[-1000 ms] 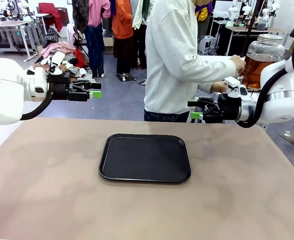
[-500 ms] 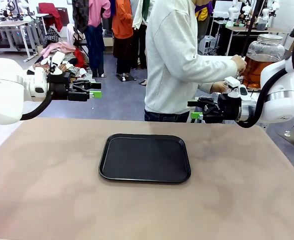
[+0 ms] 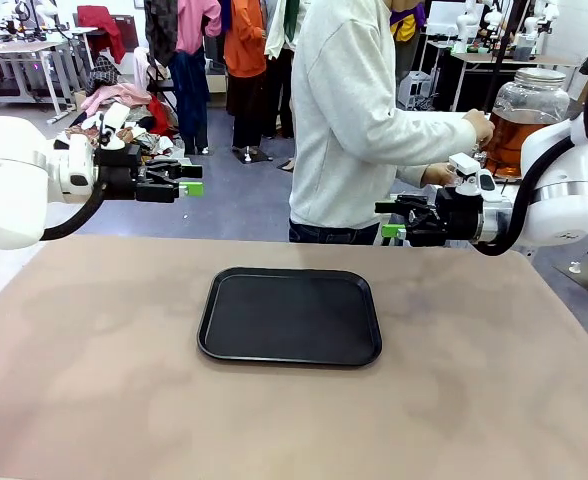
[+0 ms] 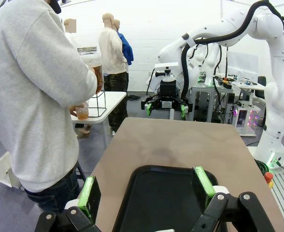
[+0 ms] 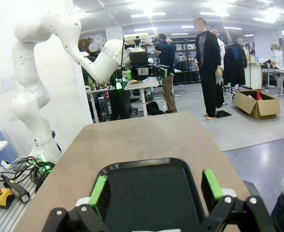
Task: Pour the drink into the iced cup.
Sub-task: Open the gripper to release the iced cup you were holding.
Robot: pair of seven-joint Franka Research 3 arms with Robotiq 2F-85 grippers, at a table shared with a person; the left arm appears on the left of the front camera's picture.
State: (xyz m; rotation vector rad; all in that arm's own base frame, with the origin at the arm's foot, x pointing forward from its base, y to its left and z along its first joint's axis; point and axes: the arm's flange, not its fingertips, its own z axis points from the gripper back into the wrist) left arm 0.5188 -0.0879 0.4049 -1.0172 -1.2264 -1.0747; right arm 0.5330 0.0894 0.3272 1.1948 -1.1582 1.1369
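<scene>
Front view, reading from my left: my left gripper (image 3: 192,180) hangs above the table's left edge, fingers spread and holding nothing, pointing toward the middle. On the tan table (image 3: 94,380) below, a black tray (image 3: 290,315) lies near the centre with nothing on it. Behind it, at the far side, a person in a light grey sweatshirt (image 3: 349,110) stands turned toward my right, both hands at a big round glass jar (image 3: 527,115) of amber drink (image 3: 514,135) on a side table. My right gripper (image 3: 392,221) hovers over the far right of the table, fingers apart and bare, aimed back at the left one. From the left wrist I see the person's lower hand holding a small cup (image 4: 82,112) with amber liquid in it, just below the jar.
</scene>
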